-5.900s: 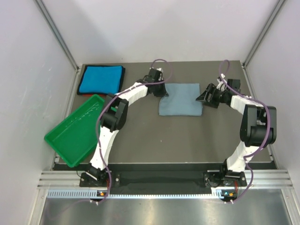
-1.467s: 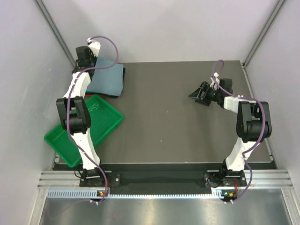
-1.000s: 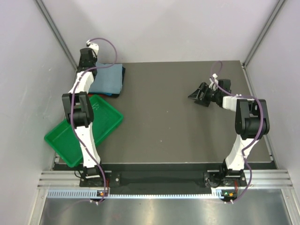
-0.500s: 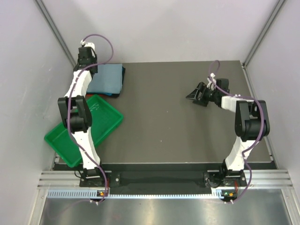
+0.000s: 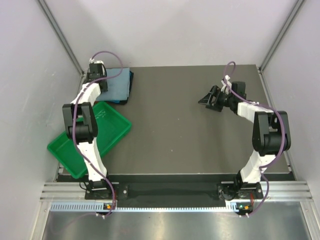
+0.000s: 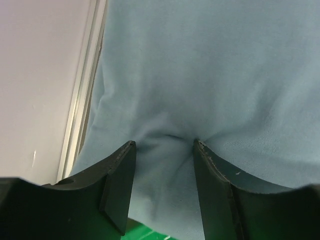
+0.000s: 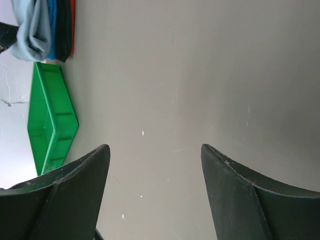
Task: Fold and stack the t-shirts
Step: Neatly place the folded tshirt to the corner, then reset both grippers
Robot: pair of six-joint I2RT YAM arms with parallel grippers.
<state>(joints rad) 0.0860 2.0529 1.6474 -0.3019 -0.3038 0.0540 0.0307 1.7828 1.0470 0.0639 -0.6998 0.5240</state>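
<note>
I am watching the left fingers (image 6: 117, 185) standing well apart over the grey-blue t-shirt (image 6: 210, 75). A puckered ridge of its cloth is sitting in the gap between them. They are not closing on it, and I cannot tell whether either finger is touching the cloth. The right fingers (image 7: 75, 185) are spread wide and holding nothing, hanging over the bare worktop (image 5: 190, 140) on the far right side.

The grey-blue t-shirt is lying folded and mostly smooth at the far left corner of the worktop, creased only around the left fingers. It is sitting on top of the turquoise t-shirt (image 7: 52, 20), which is showing only as a bright edge beneath it. Dark and orange layers are peeking out under that edge, and they are t-shirts too.

I am counting four t-shirts in one stack, and one green tray (image 5: 75, 150) just beside it, nearer to me.
</note>
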